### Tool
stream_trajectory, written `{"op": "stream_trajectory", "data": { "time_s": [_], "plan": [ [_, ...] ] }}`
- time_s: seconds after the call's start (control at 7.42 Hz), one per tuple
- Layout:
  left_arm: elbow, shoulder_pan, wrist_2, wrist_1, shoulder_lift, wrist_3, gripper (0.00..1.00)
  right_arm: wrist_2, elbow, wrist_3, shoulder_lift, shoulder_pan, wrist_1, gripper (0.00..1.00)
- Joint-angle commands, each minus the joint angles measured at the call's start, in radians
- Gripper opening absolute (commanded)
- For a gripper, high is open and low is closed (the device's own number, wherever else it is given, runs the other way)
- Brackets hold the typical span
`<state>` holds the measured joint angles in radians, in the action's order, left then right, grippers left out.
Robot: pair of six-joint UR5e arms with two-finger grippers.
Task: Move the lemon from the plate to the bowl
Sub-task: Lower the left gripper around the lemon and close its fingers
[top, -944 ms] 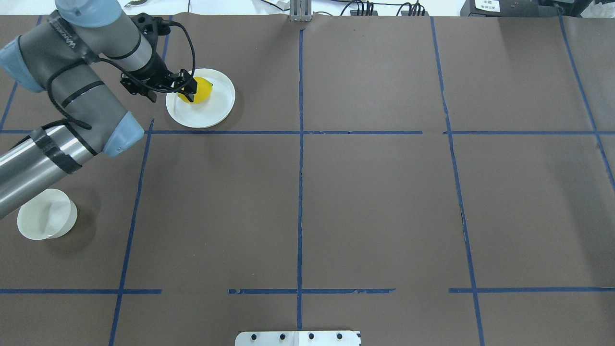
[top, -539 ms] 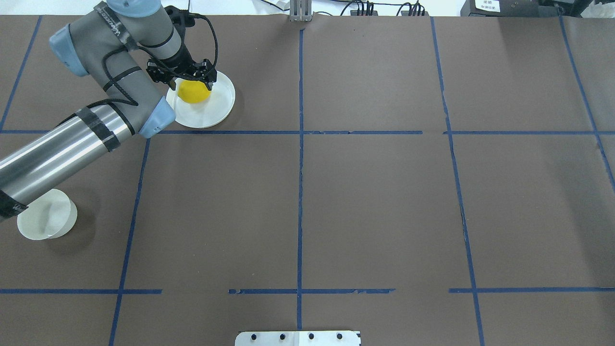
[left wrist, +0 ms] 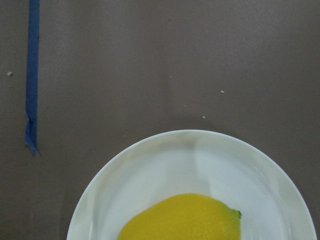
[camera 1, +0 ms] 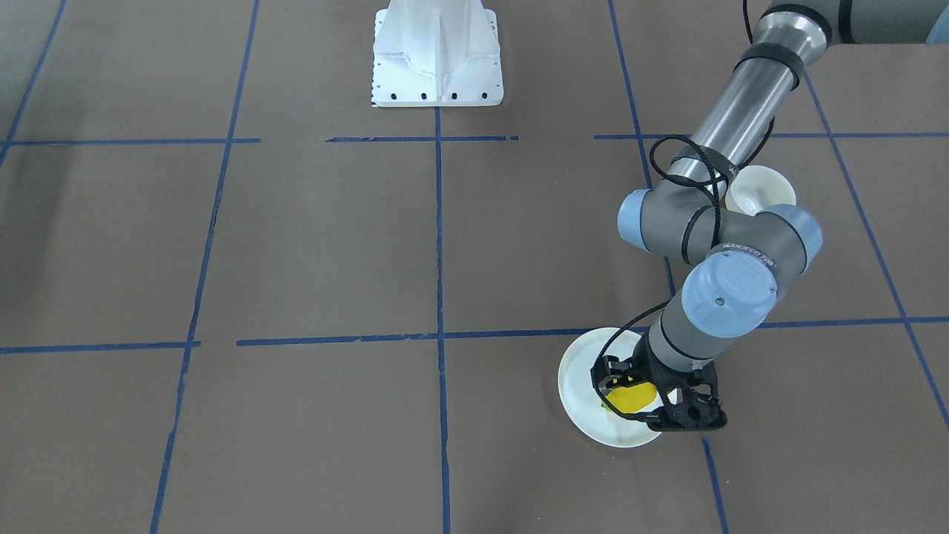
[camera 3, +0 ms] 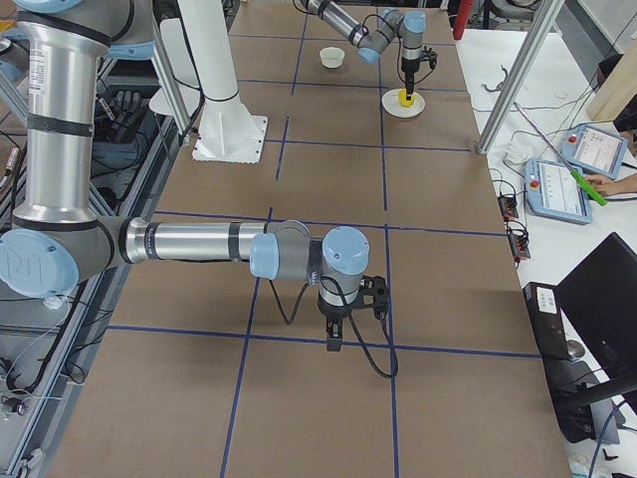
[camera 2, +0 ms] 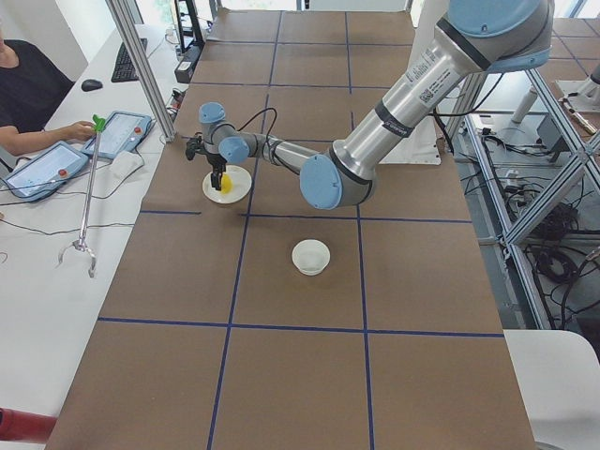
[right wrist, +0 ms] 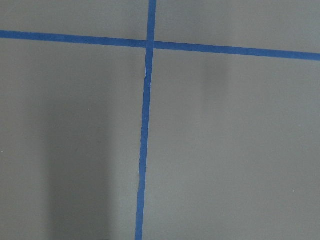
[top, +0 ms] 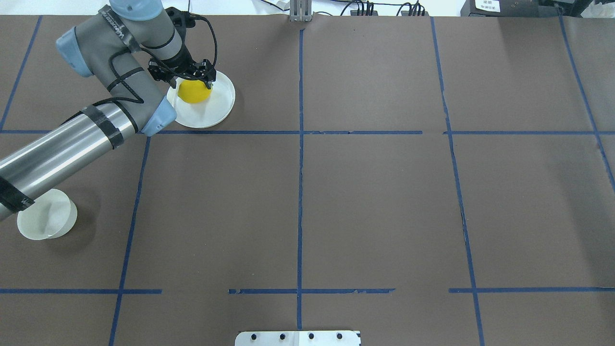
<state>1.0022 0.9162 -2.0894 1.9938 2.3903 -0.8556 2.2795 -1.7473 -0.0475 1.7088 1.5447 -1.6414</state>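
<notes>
The yellow lemon (top: 194,92) lies on the flat white plate (top: 217,108) at the far left of the table. My left gripper (top: 189,82) hangs straight down over the lemon, open, with a finger on each side of it. In the left wrist view the lemon (left wrist: 185,220) rests on the plate (left wrist: 165,160) and no fingers show. The small deep white bowl (top: 47,214) stands empty near the table's left edge, partly under my left forearm. My right gripper (camera 3: 333,344) shows only in the exterior right view, well above the table; I cannot tell whether it is open or shut.
Brown paper with blue tape lines covers the table. The robot's white base (camera 1: 436,55) stands at the near middle edge. The left arm's wrist (top: 158,117) hangs beside the plate. The bowl also shows in the front view (camera 1: 764,189), behind the left arm.
My left arm swung round and the wrist turned, so the gripper went from the lemon's left side to directly over it. In the last half second it hardly moved. The lemon has stayed put.
</notes>
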Motion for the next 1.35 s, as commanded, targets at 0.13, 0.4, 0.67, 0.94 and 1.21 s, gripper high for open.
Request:
{"op": "stream_trajectory", "data": {
  "time_s": [0.13, 0.4, 0.67, 0.94, 1.21],
  "plan": [
    [-0.013, 0.000, -0.001, 0.005, 0.000, 0.013, 1.00, 0.000, 0.000, 0.000, 0.000, 0.000, 0.000, 1.00],
    [-0.028, 0.000, -0.001, 0.005, 0.001, 0.035, 1.00, 0.000, 0.000, 0.000, 0.000, 0.000, 0.000, 1.00],
    [-0.045, 0.000, -0.001, 0.026, 0.003, 0.036, 1.00, 0.000, 0.000, 0.000, 0.000, 0.000, 0.000, 1.00],
    [-0.045, 0.000, -0.001, 0.034, 0.003, 0.038, 1.00, 0.002, 0.000, 0.000, 0.000, 0.000, 0.000, 1.00],
    [-0.053, -0.003, -0.004, 0.037, 0.004, 0.036, 1.00, 0.002, 0.000, 0.000, 0.000, 0.000, 0.000, 1.00]
  ]
}}
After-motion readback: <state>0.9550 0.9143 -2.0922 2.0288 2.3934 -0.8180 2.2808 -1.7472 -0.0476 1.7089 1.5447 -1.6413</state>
